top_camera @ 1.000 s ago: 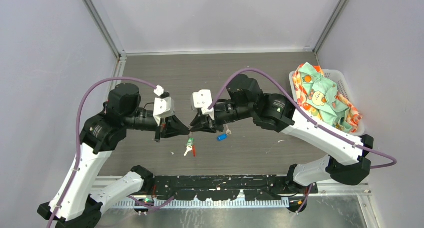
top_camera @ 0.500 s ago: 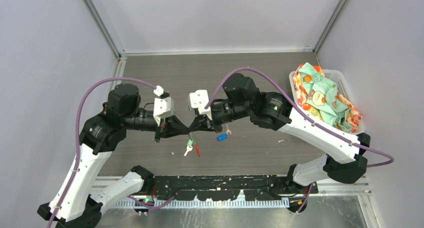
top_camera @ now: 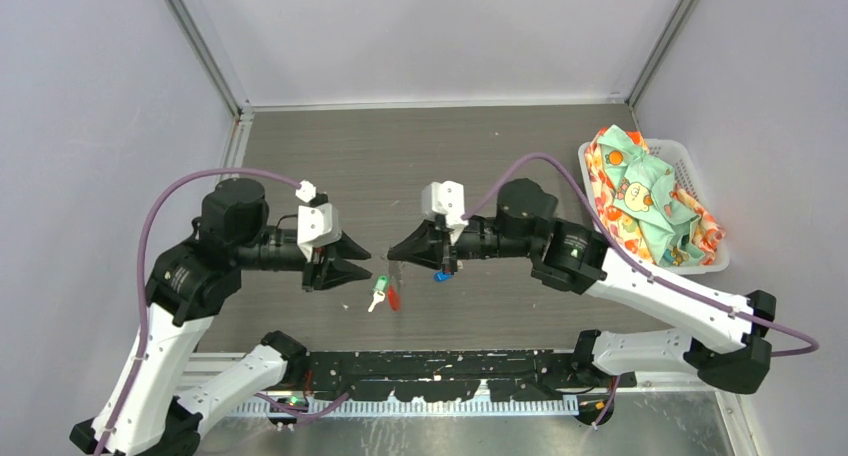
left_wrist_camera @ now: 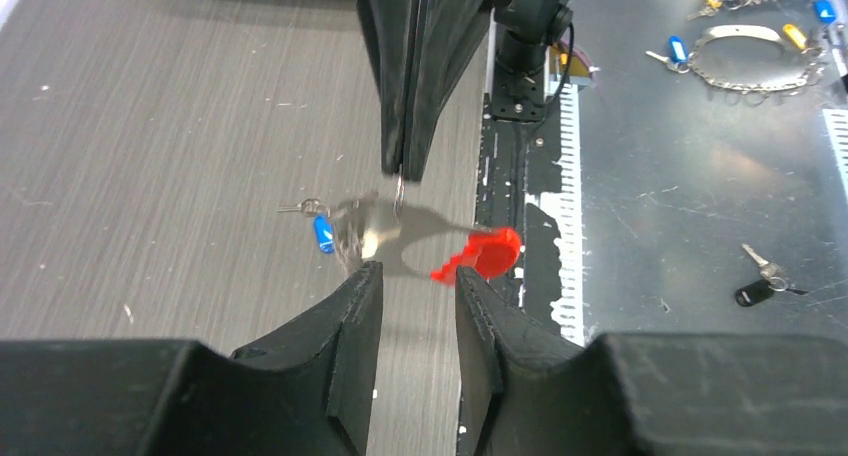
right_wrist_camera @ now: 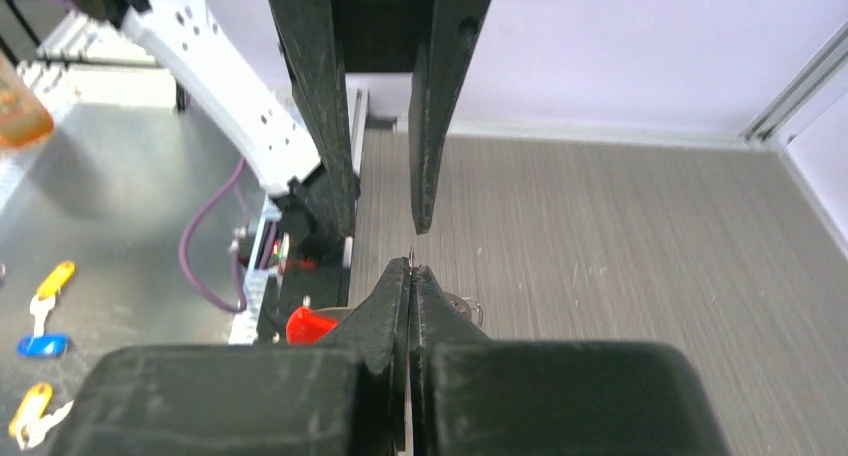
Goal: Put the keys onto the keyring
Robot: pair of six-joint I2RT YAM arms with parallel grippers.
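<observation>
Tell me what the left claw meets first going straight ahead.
Probably the keyring dangling from the right claw, just ahead of the left claw; depth is unclear.

We see the left gripper (left_wrist_camera: 412, 276) at the lower edge, its jaws apart. Above it the right gripper (left_wrist_camera: 400, 168) points down, jaws closed on a thin wire of the keyring (left_wrist_camera: 372, 232) — blurred, its red loop (left_wrist_camera: 488, 253) to the right. A blue-headed key (left_wrist_camera: 323, 234) lies on the table (left_wrist_camera: 180, 126).
</observation>
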